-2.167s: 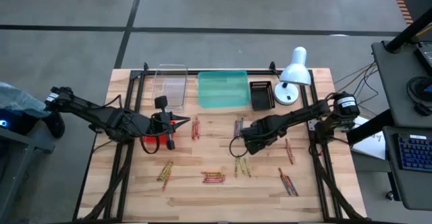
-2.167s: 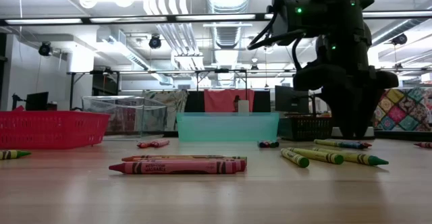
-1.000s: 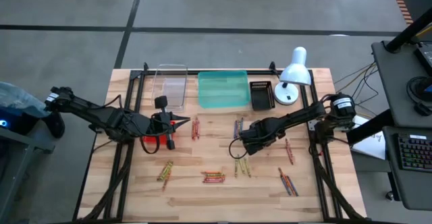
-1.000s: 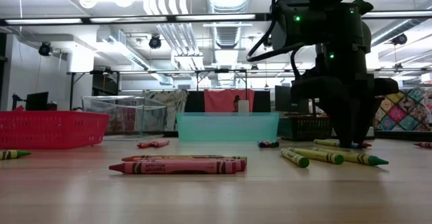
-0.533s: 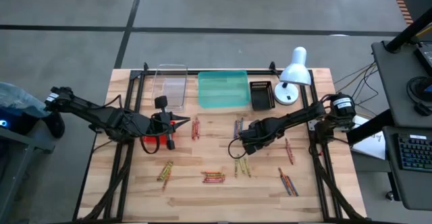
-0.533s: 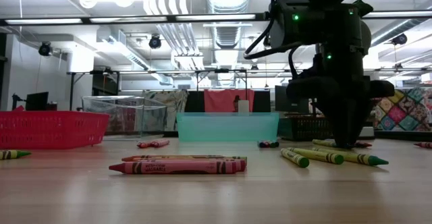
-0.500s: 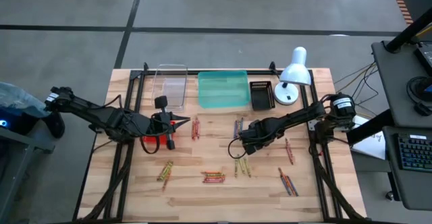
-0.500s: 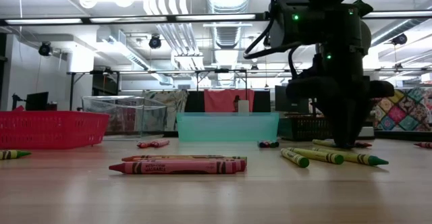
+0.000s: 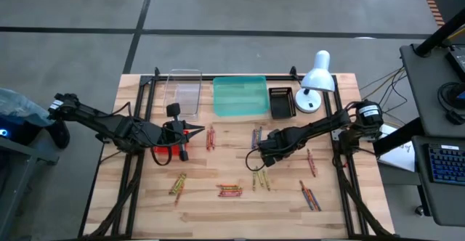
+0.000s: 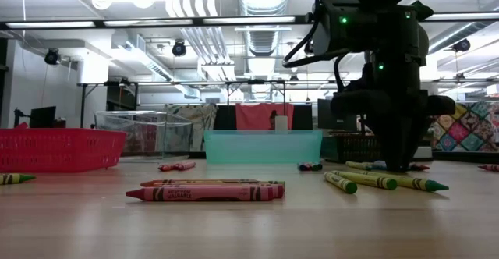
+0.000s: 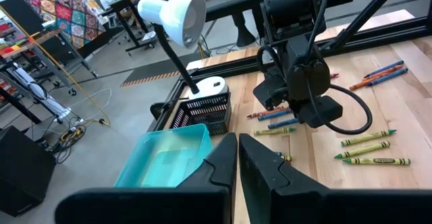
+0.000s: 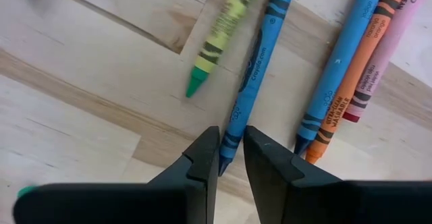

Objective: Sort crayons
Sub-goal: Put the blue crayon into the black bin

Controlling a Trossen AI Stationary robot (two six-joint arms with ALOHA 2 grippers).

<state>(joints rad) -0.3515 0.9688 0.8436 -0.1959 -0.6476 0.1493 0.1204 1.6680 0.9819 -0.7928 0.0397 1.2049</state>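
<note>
High view: right hand (image 9: pixel 259 157) low at frame centre among crayons (image 9: pixel 229 190) scattered on the worktop (image 9: pixel 218 212); its grip is hidden. Right wrist view: fingers (image 12: pixel 204 158) pinch the tip of a blue crayon (image 12: pixel 250 69). Left wrist view: left hand (image 11: pixel 237 158) closed, empty.

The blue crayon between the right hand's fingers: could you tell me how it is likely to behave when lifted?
The blue crayon is a thin, straight stick, so it should stay stiff and feel light. The right hand pinches it near its tip, so it may pivot or droop from the grip. Its round, paper-wrapped body could roll on the wooden table if it slips free.
</note>
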